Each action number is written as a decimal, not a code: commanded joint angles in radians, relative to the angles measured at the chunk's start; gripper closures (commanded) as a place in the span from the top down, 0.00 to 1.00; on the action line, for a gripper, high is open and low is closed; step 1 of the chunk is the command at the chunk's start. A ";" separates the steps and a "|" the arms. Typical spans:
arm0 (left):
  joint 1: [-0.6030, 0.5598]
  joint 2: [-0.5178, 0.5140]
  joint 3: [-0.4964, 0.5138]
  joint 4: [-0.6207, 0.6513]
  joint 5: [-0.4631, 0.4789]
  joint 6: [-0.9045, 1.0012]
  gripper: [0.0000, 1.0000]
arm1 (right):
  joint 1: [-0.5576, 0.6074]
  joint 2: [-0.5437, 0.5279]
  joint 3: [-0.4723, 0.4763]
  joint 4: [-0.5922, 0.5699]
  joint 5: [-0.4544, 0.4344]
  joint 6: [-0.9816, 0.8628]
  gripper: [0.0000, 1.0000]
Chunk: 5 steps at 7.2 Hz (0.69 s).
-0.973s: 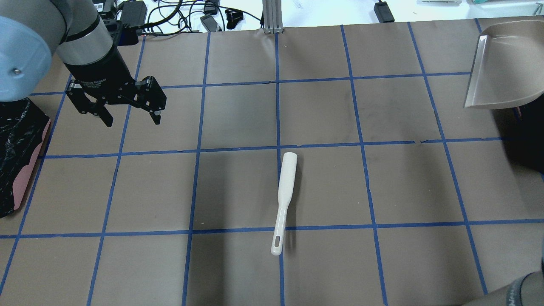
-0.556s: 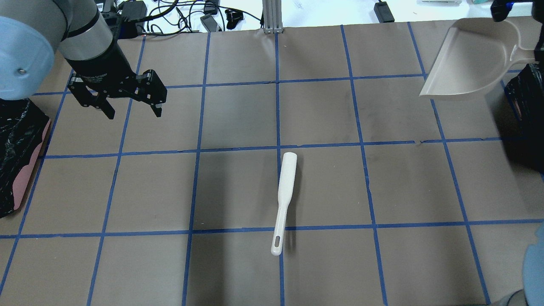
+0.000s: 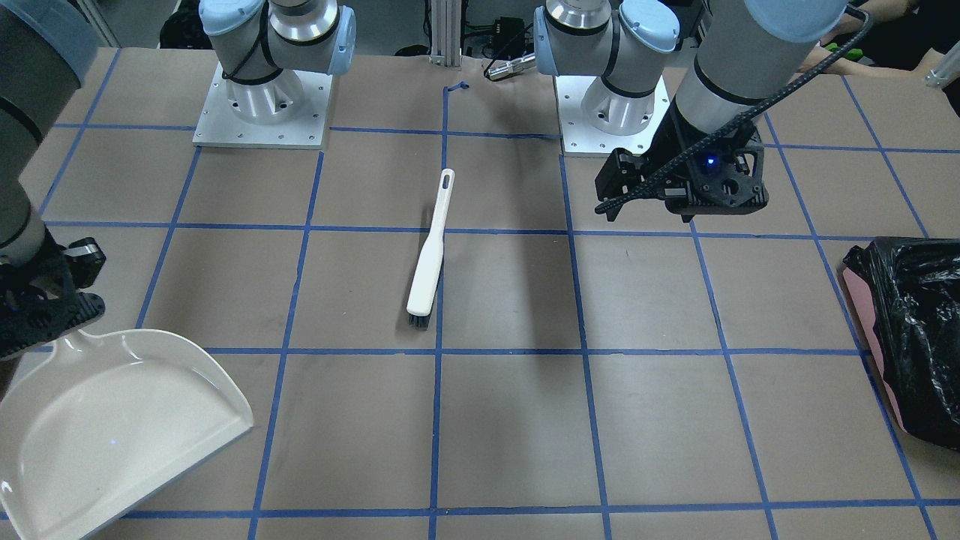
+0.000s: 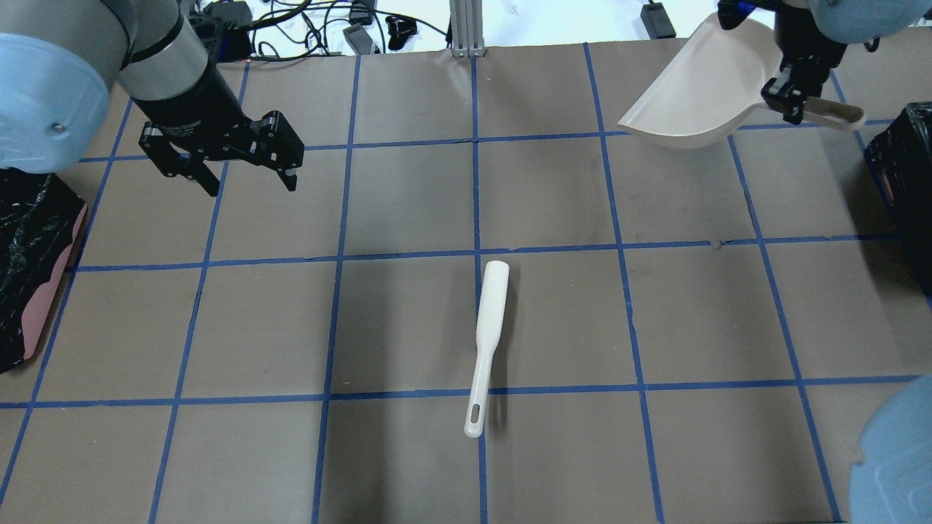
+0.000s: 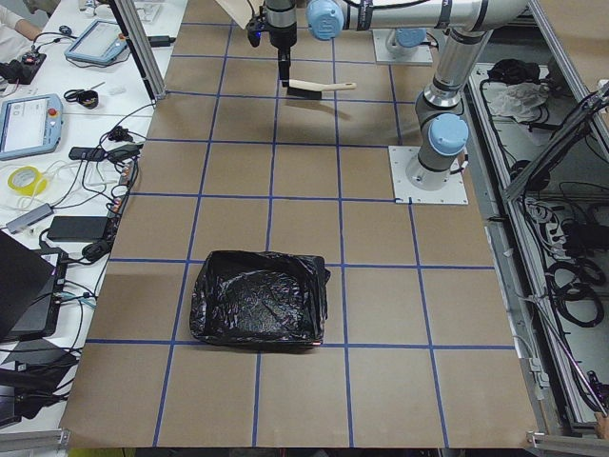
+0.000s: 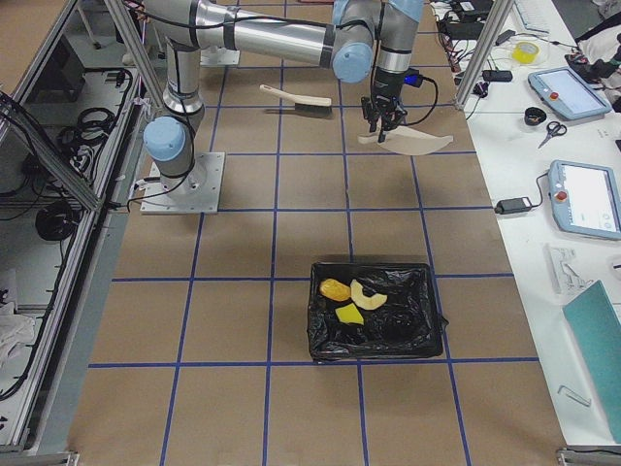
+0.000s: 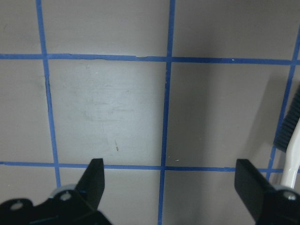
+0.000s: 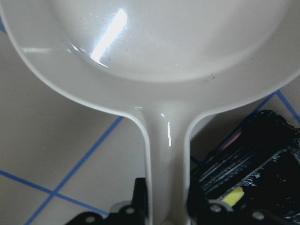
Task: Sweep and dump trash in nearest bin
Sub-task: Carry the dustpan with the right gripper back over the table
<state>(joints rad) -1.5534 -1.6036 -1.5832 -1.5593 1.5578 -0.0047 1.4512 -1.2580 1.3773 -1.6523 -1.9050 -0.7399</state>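
Observation:
The trash [image 6: 351, 297], an orange-brown lump, a yellow block and a pale peel, lies inside the dark bin [image 6: 417, 325] on the table's right end. The bin shows as a dark sliver in the overhead view [image 4: 901, 175] and under the pan in the right wrist view [image 8: 265, 154]. My right gripper [image 4: 790, 98] is shut on the handle of the white dustpan [image 4: 699, 87]. It holds the pan, empty and tilted, above the far right of the table. My left gripper [image 4: 251, 188] is open and empty above the far left of the table.
A white brush [image 4: 486, 346] lies flat near the table's middle, bristle end away from the robot; it also shows at the left wrist view's right edge [image 7: 291, 136]. A pink bin lined with a black bag [image 4: 29, 262] stands at the left end, empty [image 5: 259, 300].
My right gripper has carried the dustpan from over the right bin leftward over the table's far right and turned it. My left gripper has shifted slightly right, still open.

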 commanded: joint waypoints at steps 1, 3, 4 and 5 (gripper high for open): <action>0.000 0.010 -0.001 -0.004 -0.001 0.000 1.00 | 0.085 0.038 -0.006 0.002 0.110 0.239 0.00; 0.000 0.011 -0.001 -0.007 0.001 0.000 1.00 | 0.211 0.113 -0.024 -0.012 0.183 0.497 0.00; 0.000 0.011 -0.003 -0.007 0.001 0.000 1.00 | 0.233 0.149 -0.055 -0.012 0.255 0.572 0.00; 0.000 0.011 -0.003 -0.010 0.001 0.000 1.00 | 0.263 0.187 -0.085 -0.012 0.318 0.676 0.00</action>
<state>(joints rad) -1.5539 -1.5924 -1.5856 -1.5666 1.5585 -0.0046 1.6745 -1.1182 1.3271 -1.6630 -1.6655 -0.1880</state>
